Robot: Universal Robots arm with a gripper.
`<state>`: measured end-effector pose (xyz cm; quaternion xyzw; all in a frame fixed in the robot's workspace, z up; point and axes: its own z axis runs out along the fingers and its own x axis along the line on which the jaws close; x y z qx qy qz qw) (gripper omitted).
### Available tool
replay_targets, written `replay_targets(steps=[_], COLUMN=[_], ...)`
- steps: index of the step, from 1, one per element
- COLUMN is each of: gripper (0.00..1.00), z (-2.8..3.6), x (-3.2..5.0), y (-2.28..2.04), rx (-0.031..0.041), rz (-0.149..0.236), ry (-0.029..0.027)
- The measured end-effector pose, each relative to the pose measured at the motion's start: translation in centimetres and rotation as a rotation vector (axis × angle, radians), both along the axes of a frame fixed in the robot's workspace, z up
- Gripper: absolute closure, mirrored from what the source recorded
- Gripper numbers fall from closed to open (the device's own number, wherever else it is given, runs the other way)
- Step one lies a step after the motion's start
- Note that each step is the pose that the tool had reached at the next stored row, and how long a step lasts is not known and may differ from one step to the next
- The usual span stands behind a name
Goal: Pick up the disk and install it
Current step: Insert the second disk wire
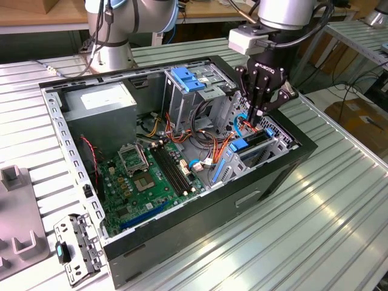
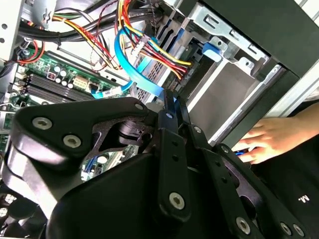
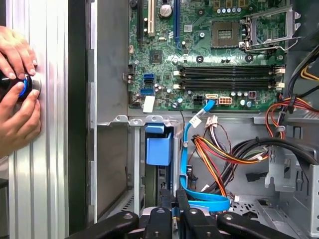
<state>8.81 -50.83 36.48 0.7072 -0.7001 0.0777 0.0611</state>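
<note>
The tool [image 1: 257, 112] is seen lowered over the drive bay at the corner of the open computer case [image 1: 73, 151], on the exterior view's right. Its fingers are drawn close together; in both wrist views only a thin gap is seen between the fingertips [image 3: 175, 196]. Whether anything is pinched between them cannot be told.

The disk [image 1: 250, 145] is seen seated edge-up in the drive cage [image 1: 276, 142] directly under the tool, with its blue carrier rail [image 3: 159, 147] showing at the top of the slot in the first wrist view. Whether the tool is touching the disk cannot be told.

A flat blue data cable [image 3: 187, 164] is looped just beside the fingertips, and bundles of orange, yellow and black power wires [image 3: 224, 154] are lying close to the bay. The motherboard [image 1: 151, 176] is exposed on the case floor, with a grey power supply [image 1: 100, 106] at the far corner and a second cage carrying a blue latch plate [image 1: 187, 79] beside it.

A person's hands [image 3: 17, 94] are seen on the ribbed metal table [image 1: 339, 206] outside the case wall, holding a small round black object with a blue ring [image 3: 22, 87]. A loose metal bracket [image 1: 76, 248] is lying on the table near the case
</note>
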Motion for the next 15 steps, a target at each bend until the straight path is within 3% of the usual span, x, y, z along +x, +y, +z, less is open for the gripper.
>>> replay_targets(steps=[3,7,15], gripper=[0.84,0.84,0.84], z=[-0.09,-0.22,-0.22], x=[-0.11,-0.43,-0.44], y=[-0.3,-0.56,-0.57], rx=[0.0031,0.0141,0.0141], rz=[0.006,0.012,0.013], ry=[-0.0095,-0.0182,-0.0188])
